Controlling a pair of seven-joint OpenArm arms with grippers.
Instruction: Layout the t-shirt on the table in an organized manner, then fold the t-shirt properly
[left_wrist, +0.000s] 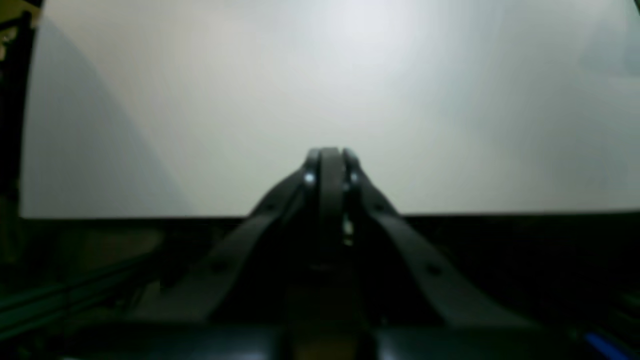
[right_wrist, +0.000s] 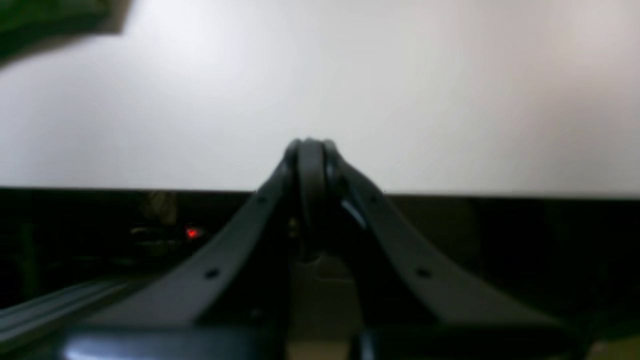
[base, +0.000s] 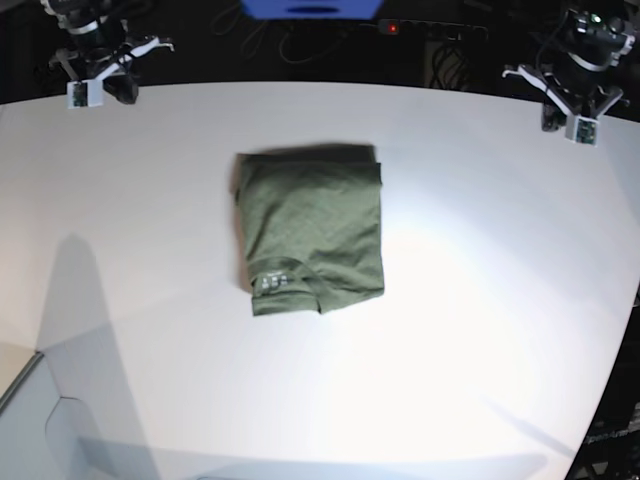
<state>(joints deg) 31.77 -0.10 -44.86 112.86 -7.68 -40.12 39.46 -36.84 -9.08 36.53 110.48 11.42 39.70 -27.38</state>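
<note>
Pincer tips meet on both arms: the left pincer (left_wrist: 332, 160) is pressed together over the edge of the white counter (base: 460, 330), and the right pincer (right_wrist: 311, 150) is likewise pressed together, with nothing pinched in either.

The olive-green t-shirt (base: 315, 220) lies on the counter between the two arms and well apart from both, folded into a compact, roughly rectangular bundle. Its upper edge shows a second layer just past the top one, and its lower edge is uneven, with a curved fold near the lower left corner.

On that lower left part, inside the curved fold, sits a small pale printed label (base: 272, 283). Its marks are too small to read. No brand or wording can be made out on the shirt from the base view.

The base view alone gives the whole shirt, the label and both arms at the far side of the counter. The right wrist view catches just a green piece of the cloth at its upper left corner, along with a small red light (right_wrist: 192, 233) below the counter's edge. The left wrist view takes in a broad stretch of white surface and a blue patch (left_wrist: 602, 346) at its lower right corner, too blurred to identify.
</note>
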